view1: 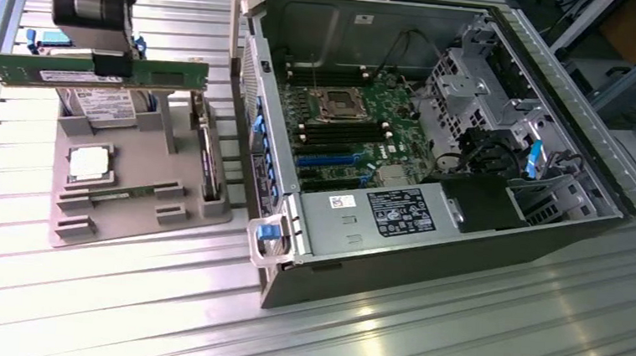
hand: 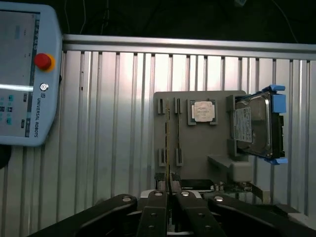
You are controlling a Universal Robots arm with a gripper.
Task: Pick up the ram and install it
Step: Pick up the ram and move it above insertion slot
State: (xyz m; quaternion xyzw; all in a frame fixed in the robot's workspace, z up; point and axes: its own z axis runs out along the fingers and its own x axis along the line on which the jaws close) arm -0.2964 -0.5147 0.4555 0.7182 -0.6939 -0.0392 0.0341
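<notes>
My gripper (view1: 111, 64) hangs at the exterior view's upper left, shut on the ram (view1: 90, 75), a long green stick held level by its middle. The stick is lifted clear above the grey holder tray (view1: 124, 219). In the wrist view the black fingers (hand: 157, 207) pinch the ram (hand: 169, 181) edge-on, with the tray (hand: 197, 148) far below. The open computer case (view1: 433, 136) lies on its side at the exterior view's right, its motherboard (view1: 354, 139) and dark memory slots (view1: 338, 133) exposed.
The tray holds a silver CPU (view1: 87, 162), a hard drive (view1: 99, 104) with blue rails, a second green stick (view1: 126, 191) and an upright dark card (view1: 209, 162). A teach pendant (hand: 24, 74) lies on the ribbed metal table (view1: 419, 336).
</notes>
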